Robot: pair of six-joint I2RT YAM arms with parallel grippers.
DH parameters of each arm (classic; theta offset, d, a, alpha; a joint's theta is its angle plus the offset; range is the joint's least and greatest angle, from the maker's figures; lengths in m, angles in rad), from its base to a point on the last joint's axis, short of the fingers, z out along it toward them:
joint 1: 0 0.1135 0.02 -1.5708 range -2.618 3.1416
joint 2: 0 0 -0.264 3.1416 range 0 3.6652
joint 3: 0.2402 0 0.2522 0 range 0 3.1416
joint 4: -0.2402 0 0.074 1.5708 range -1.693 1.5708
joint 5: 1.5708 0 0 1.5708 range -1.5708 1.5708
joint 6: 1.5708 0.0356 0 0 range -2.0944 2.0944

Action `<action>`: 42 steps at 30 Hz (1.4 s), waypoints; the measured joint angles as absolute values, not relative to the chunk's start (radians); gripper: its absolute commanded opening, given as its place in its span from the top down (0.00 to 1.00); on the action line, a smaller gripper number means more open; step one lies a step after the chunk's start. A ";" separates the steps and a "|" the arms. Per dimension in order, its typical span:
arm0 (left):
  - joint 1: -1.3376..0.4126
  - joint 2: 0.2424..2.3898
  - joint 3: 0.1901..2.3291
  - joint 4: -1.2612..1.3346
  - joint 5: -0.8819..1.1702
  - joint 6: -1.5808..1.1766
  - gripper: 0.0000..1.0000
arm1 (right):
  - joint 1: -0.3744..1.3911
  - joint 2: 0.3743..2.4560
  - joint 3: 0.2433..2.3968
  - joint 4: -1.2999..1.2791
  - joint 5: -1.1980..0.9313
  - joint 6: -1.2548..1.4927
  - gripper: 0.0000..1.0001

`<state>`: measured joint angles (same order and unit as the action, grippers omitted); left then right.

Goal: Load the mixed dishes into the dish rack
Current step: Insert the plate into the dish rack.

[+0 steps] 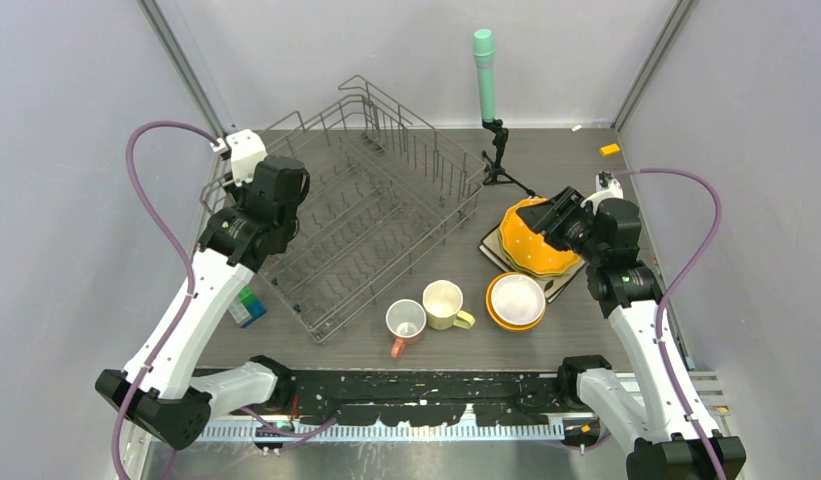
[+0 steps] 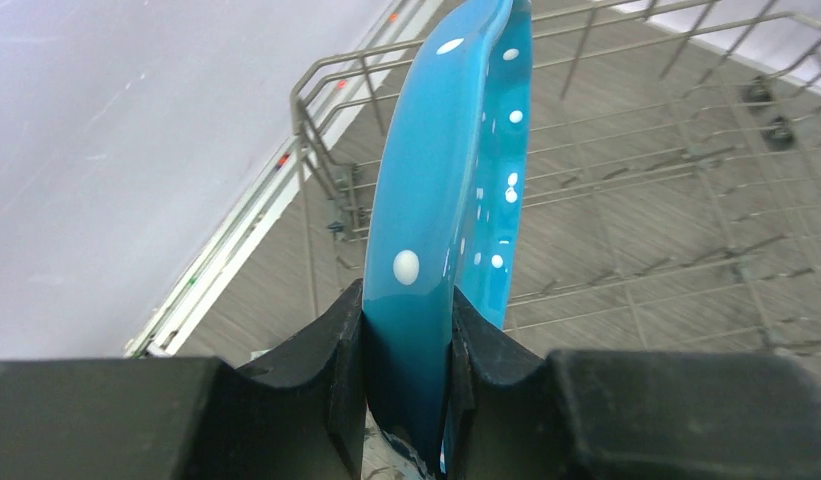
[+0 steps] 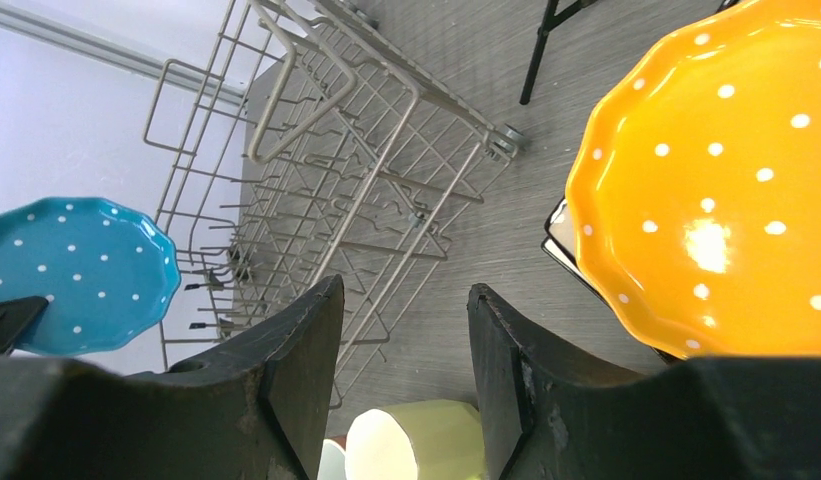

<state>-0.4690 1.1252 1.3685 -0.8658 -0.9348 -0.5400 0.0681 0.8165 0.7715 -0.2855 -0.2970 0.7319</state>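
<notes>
Tabletop (image 1: 456,275) grey wood-grain, walls (image 1: 76,100) pale lilac; my L gripper (image 2: 406,305) clamps the blue plate (image 2: 436,180) edge-on above the left end of the dish rack (image 1: 366,210), visible in wrist cams only, while my R gripper (image 3: 406,300) gapes, holding nothing, near the orange plate (image 3: 716,190).

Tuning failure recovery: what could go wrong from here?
1. The left gripper pinches the blue plate only at its glossy rim, on edge; it could swivel or slip during lowering.
2. The plate's rim may land on the tines of the dish rack rather than between them, and shove the thin-wire rack.
3. The open right gripper sits close to the orange plate, which rests on a square plate; a bump might slide it.
</notes>
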 measured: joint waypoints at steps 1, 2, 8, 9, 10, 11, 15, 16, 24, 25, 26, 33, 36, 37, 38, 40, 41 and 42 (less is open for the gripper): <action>-0.461 1.124 1.354 -0.863 -0.942 -0.541 1.00 | 0.068 0.816 0.772 -0.290 -0.290 0.732 0.45; -0.451 1.124 1.339 -0.861 -0.949 -0.542 1.00 | 0.068 0.816 0.772 -0.293 -0.284 0.732 0.45; -0.423 1.124 1.298 -0.859 -0.995 -0.599 1.00 | 0.068 0.816 0.772 -0.313 -0.262 0.731 0.45; -0.423 1.124 1.298 -0.859 -1.008 -0.612 1.00 | 0.068 0.816 0.772 -0.316 -0.260 0.731 0.45; -0.423 1.124 1.298 -0.860 -1.027 -0.634 1.00 | 0.068 0.816 0.771 -0.318 -0.257 0.731 0.45; -0.423 1.124 1.299 -0.865 -1.046 -0.659 1.00 | 0.068 0.816 0.771 -0.321 -0.255 0.731 0.45; -0.423 1.143 1.313 -0.905 -1.110 -0.730 1.00 | 0.068 0.816 0.768 -0.324 -0.249 0.730 0.45; -0.423 1.153 1.320 -0.919 -1.123 -0.743 1.00 | 0.068 0.816 0.768 -0.324 -0.247 0.730 0.45; -0.423 1.282 1.402 -1.026 -1.200 -0.784 1.00 | 0.068 0.827 0.768 -0.326 -0.245 0.729 0.45; -0.423 1.298 1.412 -1.036 -1.201 -0.785 1.00 | 0.068 0.830 0.768 -0.327 -0.244 0.729 0.45; -0.423 1.308 1.418 -1.043 -1.202 -0.787 1.00 | 0.068 0.831 0.768 -0.327 -0.244 0.729 0.45; -0.423 1.364 1.434 -1.100 -1.201 -0.807 1.00 | 0.068 0.844 0.765 -0.331 -0.242 0.729 0.45; -0.423 1.391 1.458 -1.135 -1.201 -0.824 1.00 | 0.068 0.845 0.762 -0.331 -0.238 0.729 0.45; -0.423 1.399 1.463 -1.144 -1.201 -0.834 1.00 | 0.068 0.845 0.762 -0.331 -0.237 0.729 0.45; -0.423 1.408 1.467 -1.154 -1.201 -0.843 1.00 | 0.068 0.844 0.760 -0.331 -0.237 0.729 0.45; -0.423 1.425 1.472 -1.177 -1.201 -0.866 1.00 | 0.068 0.844 0.758 -0.332 -0.236 0.730 0.45; -0.423 1.437 1.472 -1.191 -1.200 -0.884 1.00 | 0.068 0.844 0.758 -0.333 -0.236 0.730 0.45; -0.423 1.450 1.472 -1.206 -1.199 -0.898 1.00 | 0.068 0.844 0.757 -0.333 -0.236 0.730 0.45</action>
